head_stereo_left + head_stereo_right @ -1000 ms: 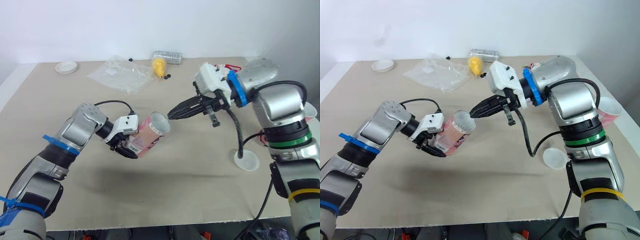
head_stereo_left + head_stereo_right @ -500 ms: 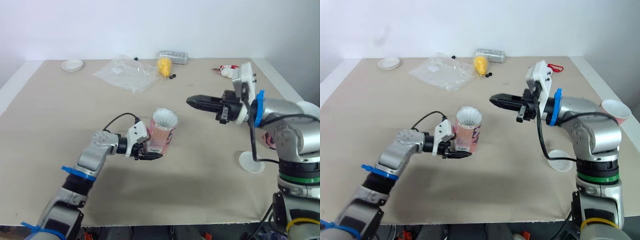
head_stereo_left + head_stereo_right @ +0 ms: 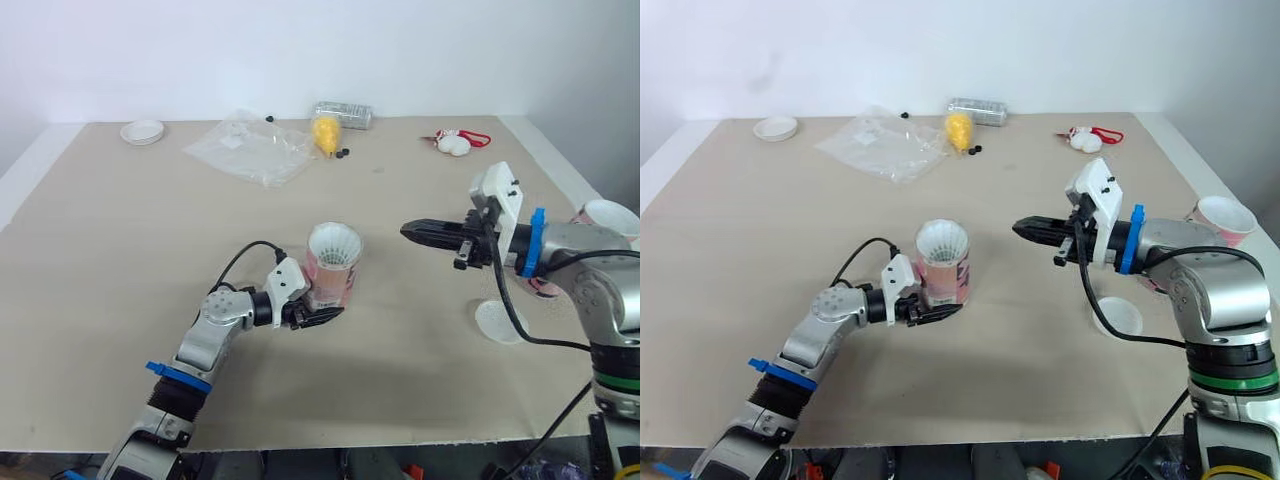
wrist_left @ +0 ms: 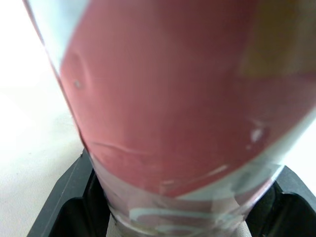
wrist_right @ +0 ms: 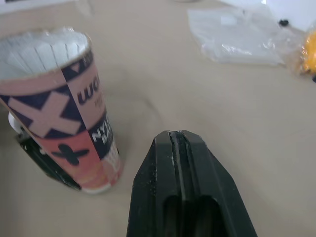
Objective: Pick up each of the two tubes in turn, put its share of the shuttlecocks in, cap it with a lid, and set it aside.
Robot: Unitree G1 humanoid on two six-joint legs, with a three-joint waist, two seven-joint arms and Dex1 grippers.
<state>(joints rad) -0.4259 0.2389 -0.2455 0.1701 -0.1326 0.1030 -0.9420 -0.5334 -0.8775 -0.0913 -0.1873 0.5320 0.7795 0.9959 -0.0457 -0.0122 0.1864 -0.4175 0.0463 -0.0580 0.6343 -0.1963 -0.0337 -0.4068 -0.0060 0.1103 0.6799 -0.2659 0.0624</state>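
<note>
From the head cameras, the pink tube (image 3: 330, 268) stood roughly upright near the middle of the surface (image 3: 120, 250), its open mouth showing white shuttlecock feathers (image 3: 334, 243). The left gripper (image 3: 316, 312) lay low against the surface and clasped the tube at its base. The right gripper (image 3: 408, 230) hung above the surface to the right of the tube, apart from it, pointing toward its mouth with the tips pressed together and nothing between them. A white lid (image 3: 497, 321) lay flat below the right forearm. A second tube (image 3: 607, 218) stood at the far right edge, and a second lid (image 3: 142, 131) lay at the far left corner. A clear plastic bag (image 3: 247, 148) and a yellow object (image 3: 325, 132) sat along the back.

From the left wrist, the pink wall of the tube loomed close, with the black fingers (image 4: 69, 197) gripping it on either side.

From the right wrist, that arm's fingers (image 5: 163, 163) were clenched flat against each other and empty. Beyond them the tube stood with its base on the surface, feathers at its rim.
</note>
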